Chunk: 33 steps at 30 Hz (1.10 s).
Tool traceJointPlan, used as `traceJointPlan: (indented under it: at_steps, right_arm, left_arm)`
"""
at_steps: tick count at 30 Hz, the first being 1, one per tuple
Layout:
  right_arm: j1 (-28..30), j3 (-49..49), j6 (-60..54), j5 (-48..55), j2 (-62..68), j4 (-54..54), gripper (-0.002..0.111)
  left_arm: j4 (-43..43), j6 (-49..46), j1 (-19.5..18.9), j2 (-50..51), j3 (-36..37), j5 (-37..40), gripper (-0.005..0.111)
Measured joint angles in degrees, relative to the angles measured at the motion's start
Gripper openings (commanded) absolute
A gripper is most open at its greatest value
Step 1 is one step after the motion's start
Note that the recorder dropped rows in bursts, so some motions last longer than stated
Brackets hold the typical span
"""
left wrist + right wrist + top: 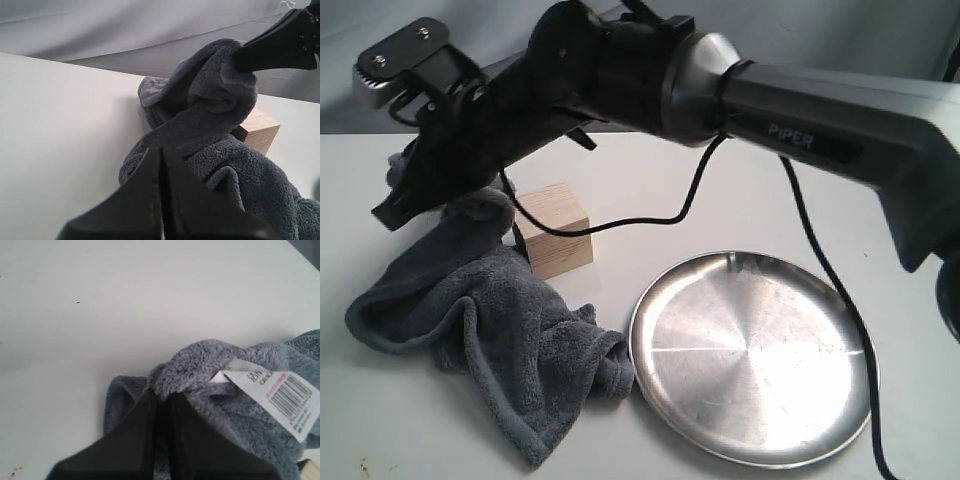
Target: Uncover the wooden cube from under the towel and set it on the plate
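The wooden cube [555, 232] stands uncovered on the white table, with the grey towel [500, 320] bunched against its left side and spread out in front of it. My right gripper [405, 205] reaches across from the right and is shut on a raised fold of the towel [210, 365] beside its white tag [280, 392]; the fingertips [161, 392] pinch the fleece. My left gripper [161, 149] is shut with nothing in it, held well above the table and back from the towel [210, 130]; the cube [261, 131] peeks out behind. The silver plate [750, 350] lies to the cube's front right.
The right arm [800, 110] spans the scene above the cube, and its black cable [825, 265] hangs down over the plate's right rim. A grey backdrop [880, 40] rises behind the table's far edge.
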<state>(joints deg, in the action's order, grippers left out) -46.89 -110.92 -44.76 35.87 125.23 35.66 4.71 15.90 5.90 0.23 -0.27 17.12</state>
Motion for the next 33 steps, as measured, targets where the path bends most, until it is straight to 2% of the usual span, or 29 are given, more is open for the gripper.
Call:
traceJointPlan:
  at_steps: [9,17,20,25,26,29,30,33]
  right_arm:
    - [-7.8,0.0,-0.1,6.72,8.23,0.86,0.0]
    - [-9.04,0.0,0.11,7.37,12.93,0.97,0.0]
    - [-9.04,0.0,1.15,7.51,13.31,-0.64,0.013]
    - [-9.04,0.0,7.14,8.4,13.31,-6.56,0.045]
    - [-9.04,0.0,8.46,8.68,13.31,-7.72,0.056]
    - [-9.04,0.0,11.18,9.51,12.29,-11.19,0.067]
    - [-9.04,0.0,11.4,9.51,11.67,-11.88,0.074]
    - [-9.04,0.0,11.93,7.4,7.83,-13.76,0.082]
  left_arm:
    - [0.0,0.0,0.0,0.0,0.0,0.0,0.0]
    - [0.0,0.0,0.0,0.0,0.0,0.0,0.0]
    - [0.0,0.0,0.0,0.0,0.0,0.0,0.0]
    - [0.0,0.0,0.0,0.0,0.0,0.0,0.0]
    - [0.0,0.0,0.0,0.0,0.0,0.0,0.0]
    - [0.0,0.0,0.0,0.0,0.0,0.0,0.0]
    - [0.0,0.0,0.0,0.0,0.0,0.0,0.0]
    - [0.0,0.0,0.0,0.0,0.0,0.0,0.0]
